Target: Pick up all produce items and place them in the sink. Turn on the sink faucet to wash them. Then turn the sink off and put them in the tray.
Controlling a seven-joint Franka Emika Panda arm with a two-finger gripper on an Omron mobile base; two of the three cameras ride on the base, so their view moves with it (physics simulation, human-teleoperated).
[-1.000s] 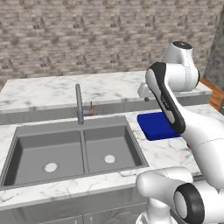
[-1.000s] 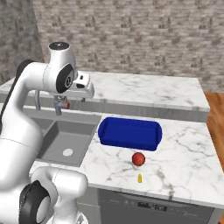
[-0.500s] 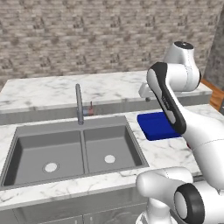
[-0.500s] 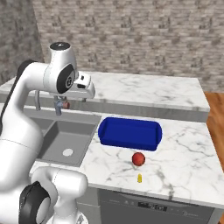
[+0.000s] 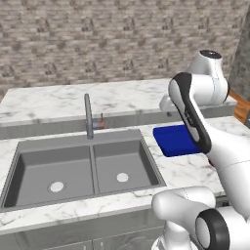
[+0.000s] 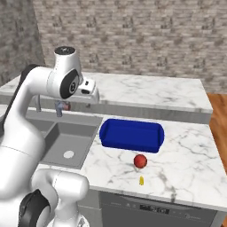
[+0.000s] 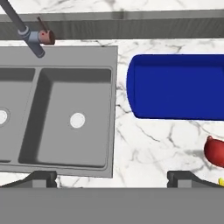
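A small round red-orange produce item (image 6: pixel 140 161) lies on the marble counter just in front of the deep-blue tray (image 6: pixel 131 135); in the hand view it (image 7: pixel 215 151) shows at the right edge, below the tray (image 7: pixel 179 87). The tray is empty. The grey double sink (image 7: pixel 113 109) (image 5: pixel 93 168) lies left of the tray, both bowls empty. Behind the sink stands the faucet (image 5: pixel 88 117) (image 7: pixel 26 30), with its red-marked lever (image 7: pixel 46 37). My gripper (image 7: pixel 112 178) (image 6: pixel 91 96) hangs open high over the counter, between sink and tray, holding nothing.
A tiny yellow object (image 6: pixel 141 180) lies on the counter near the front edge, just in front of the fruit. A raised ledge (image 5: pixel 122 118) and brick wall run behind the sink. The counter ends at the right, by a wooden floor (image 6: pixel 218 111).
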